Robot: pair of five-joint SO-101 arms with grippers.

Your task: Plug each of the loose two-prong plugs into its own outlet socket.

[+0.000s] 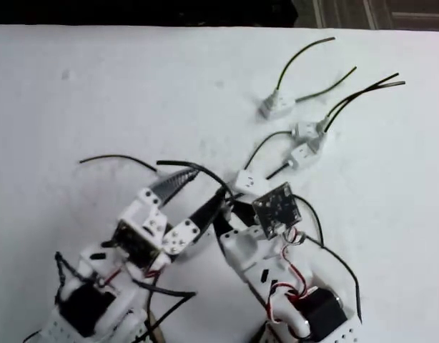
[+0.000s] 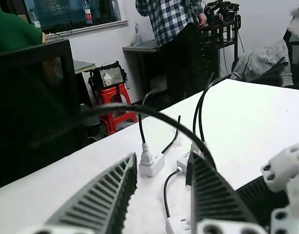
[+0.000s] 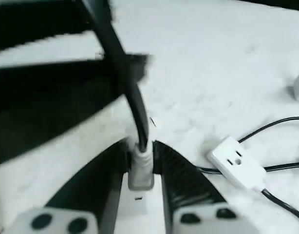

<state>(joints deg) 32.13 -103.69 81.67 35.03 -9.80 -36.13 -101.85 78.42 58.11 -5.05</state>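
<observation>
So the right gripper (image 3: 140,146) is pinching a loose plug (image 3: 140,169) by its body, with the black cord (image 3: 121,63) running up out of the fingers. An outlet socket (image 3: 235,162) lies on the white table (image 3: 213,48) just beside it. The left gripper (image 2: 162,163) has its fingers spread wide around nothing, and the cord arcs across them. The other sockets (image 1: 275,106) sit farther back.

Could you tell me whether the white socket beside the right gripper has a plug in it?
Empty: in the right wrist view the socket shows bare slots, nothing inserted.
</observation>
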